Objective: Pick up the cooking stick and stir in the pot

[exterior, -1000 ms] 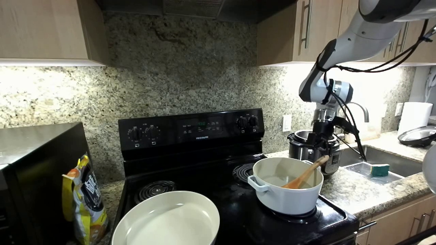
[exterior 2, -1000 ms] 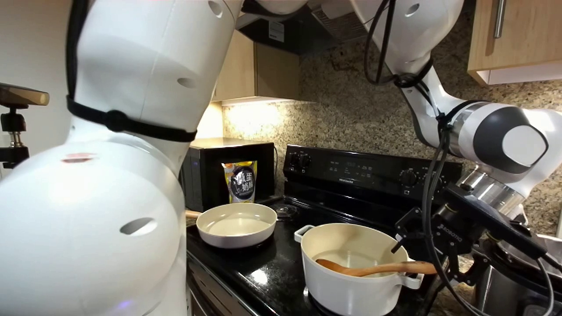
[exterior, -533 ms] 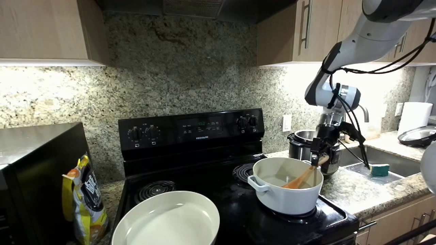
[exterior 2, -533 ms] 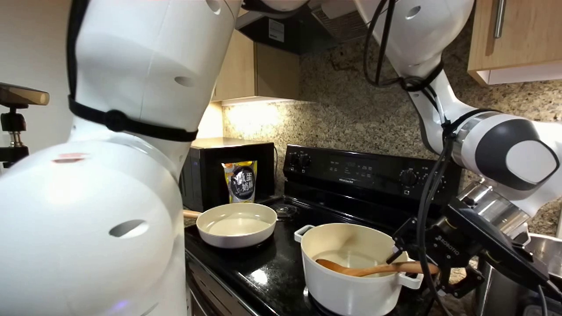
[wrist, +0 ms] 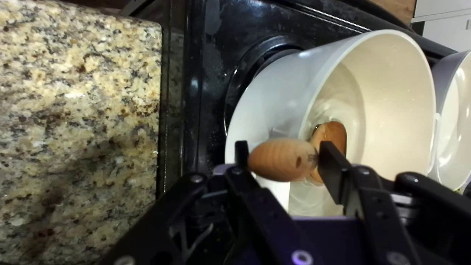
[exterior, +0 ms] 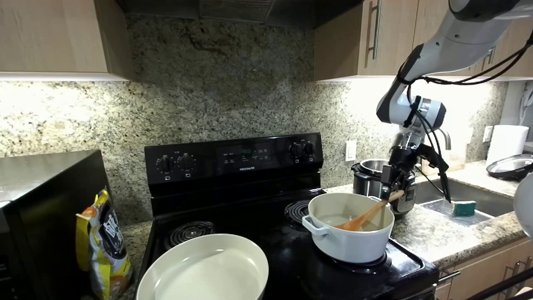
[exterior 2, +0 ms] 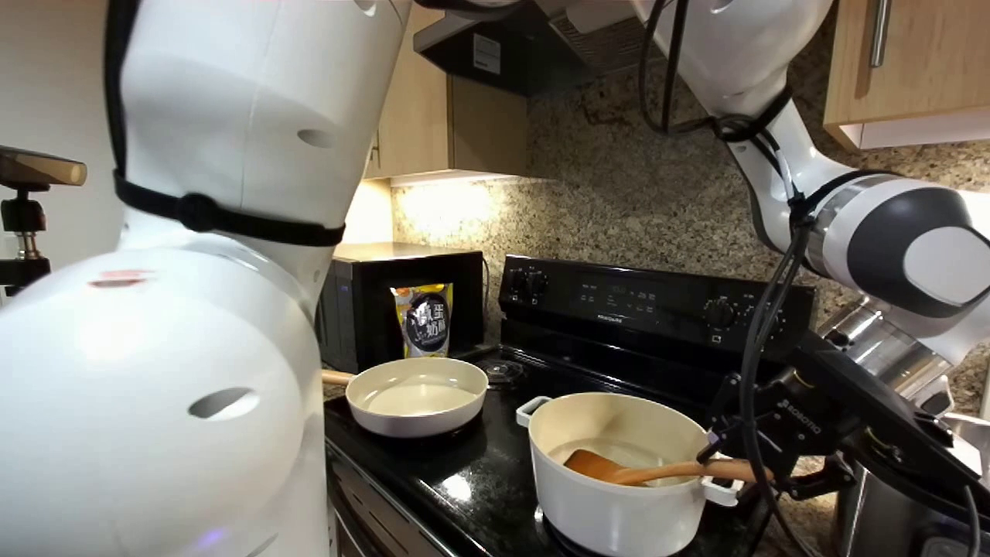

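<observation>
The cooking stick point(exterior: 366, 217) leans in the white pot point(exterior: 354, 246) in both exterior views. Its orange-brown paddle sits low inside, and its paler handle rises over the rim beside a side handle. In the wrist view my gripper point(wrist: 283, 156) has the rounded end of the handle filling the gap between its black fingers point(wrist: 334, 173); both seem to touch the wood. Part of the paddle is hidden behind a finger. In an exterior view a cable crosses in front of the gripper point(exterior 2: 749, 468) and the handle end.
A shallow pan point(exterior 2: 414, 425) stands elsewhere on the stove. Right behind the gripper is a black-and-steel cooker point(exterior: 366, 183). A granite counter point(wrist: 73, 110) borders the stove, with a sink point(exterior: 458, 191) farther along. A snack bag point(exterior 2: 425, 321) leans by the microwave.
My gripper has stayed close to the handle, and its fingers have come together around it. The stick's paddle has shifted and turned, and the pot has slid very slightly.
</observation>
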Robot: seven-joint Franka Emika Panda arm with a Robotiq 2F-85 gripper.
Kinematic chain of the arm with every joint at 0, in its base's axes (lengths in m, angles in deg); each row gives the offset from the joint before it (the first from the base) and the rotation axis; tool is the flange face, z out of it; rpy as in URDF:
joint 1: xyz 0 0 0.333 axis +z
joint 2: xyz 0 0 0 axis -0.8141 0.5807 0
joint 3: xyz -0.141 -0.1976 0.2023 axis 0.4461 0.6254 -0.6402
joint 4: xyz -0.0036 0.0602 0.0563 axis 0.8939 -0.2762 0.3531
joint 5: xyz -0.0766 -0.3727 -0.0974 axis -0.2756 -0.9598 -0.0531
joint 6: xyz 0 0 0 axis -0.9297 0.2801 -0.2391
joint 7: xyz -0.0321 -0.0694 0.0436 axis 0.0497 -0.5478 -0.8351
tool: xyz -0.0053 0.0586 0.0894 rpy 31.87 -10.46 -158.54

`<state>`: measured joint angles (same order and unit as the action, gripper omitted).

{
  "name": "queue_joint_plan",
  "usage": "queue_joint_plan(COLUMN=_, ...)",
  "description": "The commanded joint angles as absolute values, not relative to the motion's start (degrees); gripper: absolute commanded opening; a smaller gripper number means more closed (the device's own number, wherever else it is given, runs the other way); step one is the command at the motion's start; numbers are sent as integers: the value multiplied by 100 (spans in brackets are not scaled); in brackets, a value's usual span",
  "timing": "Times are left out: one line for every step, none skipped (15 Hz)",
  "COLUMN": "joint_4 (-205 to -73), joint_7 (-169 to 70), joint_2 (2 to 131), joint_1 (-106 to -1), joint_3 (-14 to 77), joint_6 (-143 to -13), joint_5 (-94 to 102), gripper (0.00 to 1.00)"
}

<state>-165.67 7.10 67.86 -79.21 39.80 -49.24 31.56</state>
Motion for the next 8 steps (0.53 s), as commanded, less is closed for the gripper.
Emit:
queue_joint_plan(joint_4=-16904, joint_7=938, joint_2=6429, joint_1=-7952, joint_3=4022, joint_6=-5076, joint_5=3362, gripper=73)
queue_joint_plan(joint_4=-16939, joint_7=928, joint_2=6391, joint_1=-7936, joint_3=4035, joint_6=-5097, joint_5=3357, gripper=74)
queue_joint_plan(joint_4=-16956, joint_7=908, joint_2=6377, joint_1=-7921, joint_3=4044, joint_6=-5089, joint_5=3331, gripper=81)
queue_joint_plan(joint_4=-16967, joint_7=898, joint_2=6379, joint_1=-7912, joint_3=4048, joint_6=-5065, joint_5=3310, gripper=86)
queue_joint_plan(joint_4=-16987, joint_7=890, joint_2=6380, joint_1=-7905, joint_3=4053, joint_6=-5063, joint_5=3298, gripper=93)
queue_joint_plan(joint_4=-17001, joint_7=900, joint_2=6397, joint_1=-7907, joint_3=4056, joint_6=-5043, joint_5=3293, gripper=98)
queue_joint_plan(joint_4=-17025, joint_7=933, joint_2=6405, joint_1=-7914, joint_3=4060, joint_6=-5039, joint_5=3287, gripper=100)
queue_joint_plan(joint_4=-17051, joint_7=944, joint_2=6403, joint_1=-7920, joint_3=4065, joint_6=-5032, joint_5=3286, gripper=100)
